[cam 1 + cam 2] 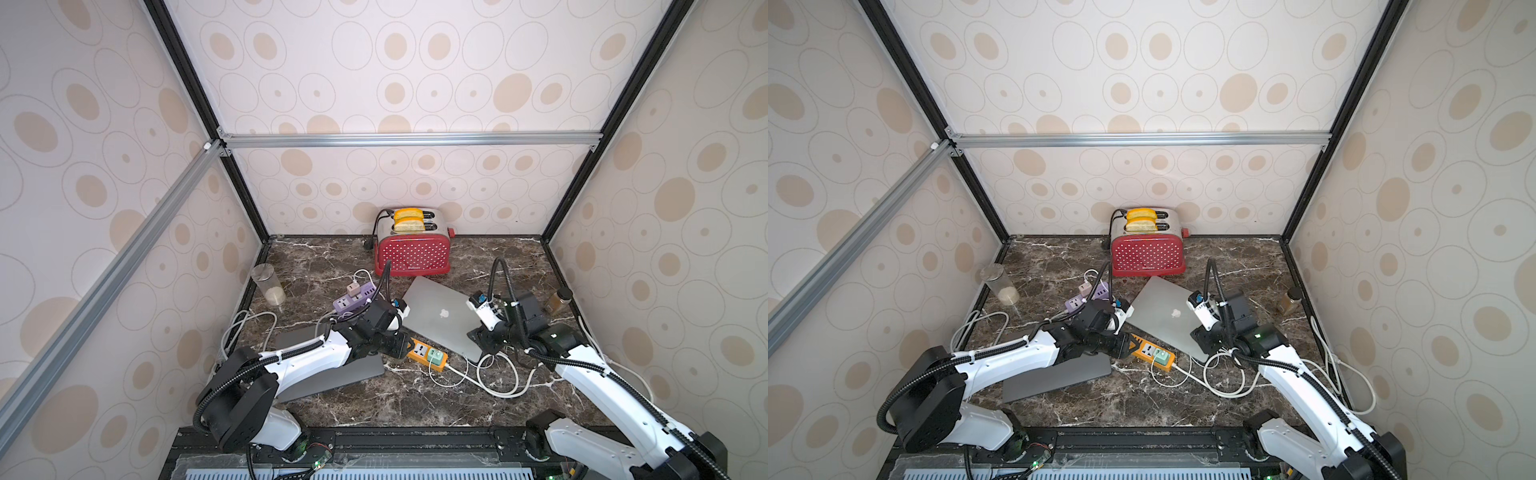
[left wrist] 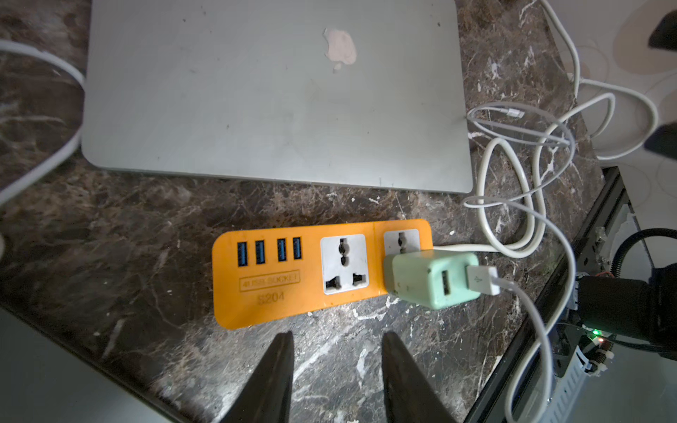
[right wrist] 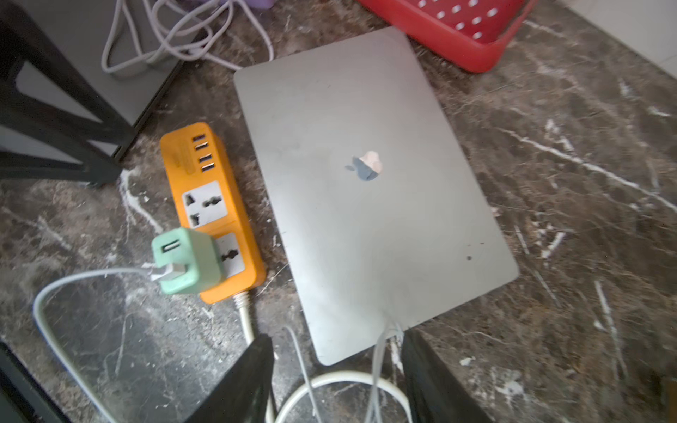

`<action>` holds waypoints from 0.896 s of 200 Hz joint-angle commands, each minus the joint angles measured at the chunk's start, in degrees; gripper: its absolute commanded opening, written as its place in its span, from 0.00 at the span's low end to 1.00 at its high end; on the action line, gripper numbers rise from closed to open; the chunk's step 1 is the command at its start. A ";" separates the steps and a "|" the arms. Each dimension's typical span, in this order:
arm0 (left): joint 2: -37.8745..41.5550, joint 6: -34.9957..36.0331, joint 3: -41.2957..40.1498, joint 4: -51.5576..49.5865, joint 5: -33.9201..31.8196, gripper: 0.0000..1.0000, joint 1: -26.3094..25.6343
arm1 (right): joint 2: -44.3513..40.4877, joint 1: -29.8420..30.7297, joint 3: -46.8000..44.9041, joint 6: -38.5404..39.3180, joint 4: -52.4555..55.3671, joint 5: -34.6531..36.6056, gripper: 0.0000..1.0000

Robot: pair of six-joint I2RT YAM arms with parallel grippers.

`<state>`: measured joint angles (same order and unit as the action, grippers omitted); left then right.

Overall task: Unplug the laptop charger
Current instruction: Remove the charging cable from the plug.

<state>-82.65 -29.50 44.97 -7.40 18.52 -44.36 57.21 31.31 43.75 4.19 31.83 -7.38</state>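
Observation:
A shut silver laptop (image 1: 440,316) (image 3: 366,219) lies mid-table. Beside it an orange power strip (image 2: 278,278) (image 3: 205,175) carries a green USB charger (image 2: 428,282) (image 3: 187,260), still plugged in. A thin white cable runs from the charger; its connector end (image 2: 513,112) lies loose on the marble by the laptop's edge. My left gripper (image 2: 339,337) (image 1: 399,347) is open, just short of the strip, with nothing between its fingers. My right gripper (image 3: 337,340) (image 1: 482,340) is open at the laptop's near corner. Cable strands run between its fingers, unpinched.
A red toaster (image 1: 411,253) stands at the back, with a purple power strip (image 1: 353,299) in front of it. A dark grey slab (image 1: 332,374) lies under the left arm. There is a glass (image 1: 268,284) at the left wall, a jar (image 1: 559,299) at the right, and white cable loops (image 1: 498,374).

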 commanded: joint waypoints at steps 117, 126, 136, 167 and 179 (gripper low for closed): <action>-6.40 -5.28 2.18 11.88 4.90 0.40 -1.56 | 4.93 17.22 -5.38 -4.74 -11.74 7.28 0.58; -6.23 -5.34 2.14 11.89 4.85 0.40 -1.77 | 6.62 17.45 -4.55 -4.49 -11.42 7.18 0.58; -6.12 -5.48 2.14 11.88 4.94 0.40 -1.85 | 8.36 17.66 -3.87 -4.12 -11.36 6.98 0.57; -6.72 -5.81 2.70 12.14 6.15 0.40 -2.21 | 11.55 17.87 -2.62 -3.33 -11.05 6.80 0.57; -7.06 -6.01 3.18 12.25 6.49 0.40 -2.44 | 11.71 17.91 -2.78 -3.23 -11.27 6.55 0.57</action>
<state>-88.84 -34.26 45.36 3.84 23.66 -45.87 68.45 48.62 39.38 0.25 21.37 -0.91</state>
